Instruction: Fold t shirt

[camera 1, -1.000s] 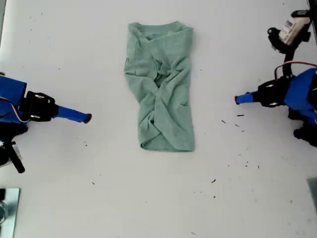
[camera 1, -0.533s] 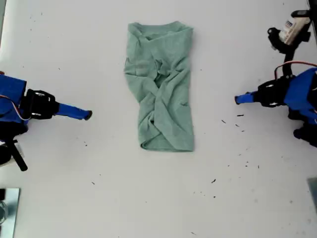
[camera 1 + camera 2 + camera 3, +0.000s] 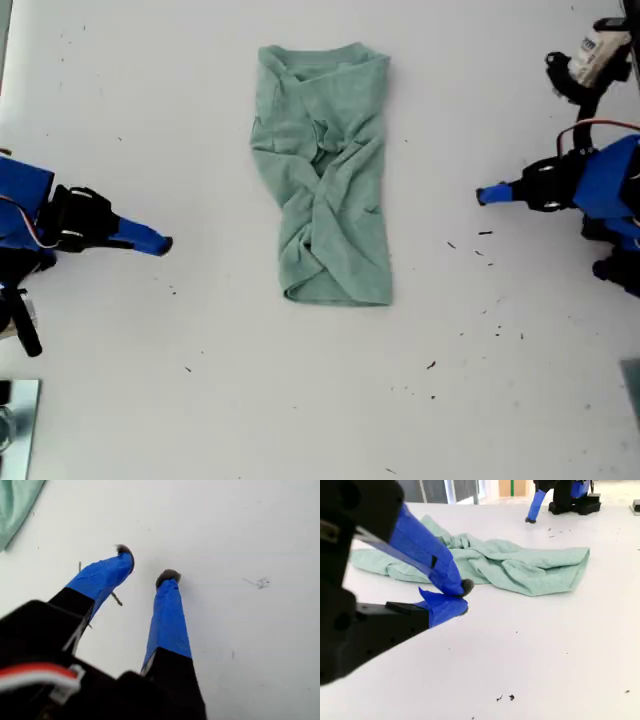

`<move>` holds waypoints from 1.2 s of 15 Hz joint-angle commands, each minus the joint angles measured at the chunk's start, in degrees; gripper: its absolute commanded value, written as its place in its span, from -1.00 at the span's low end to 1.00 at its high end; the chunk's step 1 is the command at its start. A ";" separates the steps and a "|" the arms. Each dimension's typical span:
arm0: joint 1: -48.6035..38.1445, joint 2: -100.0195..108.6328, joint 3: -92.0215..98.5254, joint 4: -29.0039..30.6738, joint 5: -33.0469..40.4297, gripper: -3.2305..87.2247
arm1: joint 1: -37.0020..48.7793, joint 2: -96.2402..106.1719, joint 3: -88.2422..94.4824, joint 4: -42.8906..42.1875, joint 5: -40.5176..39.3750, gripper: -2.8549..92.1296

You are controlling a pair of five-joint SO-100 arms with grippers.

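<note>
Sage-green t shirt [image 3: 324, 170] lengthwise up-down in exterior view; collar topmost

My first gripper [image 3: 147, 565] reached in from the exterior view's right [image 3: 482, 196], its blue-taped jaws parted with a clear gap between the dark tips. My second gripper [image 3: 462, 597] reached in from the exterior view's left [image 3: 165, 243], tips pressed together, holding nothing.
</note>
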 commanded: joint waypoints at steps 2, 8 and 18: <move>2.20 0.00 -3.96 0.62 -6.06 -0.93 | -7.47 0.70 2.37 -0.79 33.22 -0.64; 4.83 -53.35 -47.20 4.13 -5.19 -0.93 | -23.91 -18.28 -25.14 -11.69 31.82 -0.89; 1.67 -96.06 -97.03 24.08 9.84 -0.30 | -32.78 -95.36 -107.31 19.51 27.33 -0.13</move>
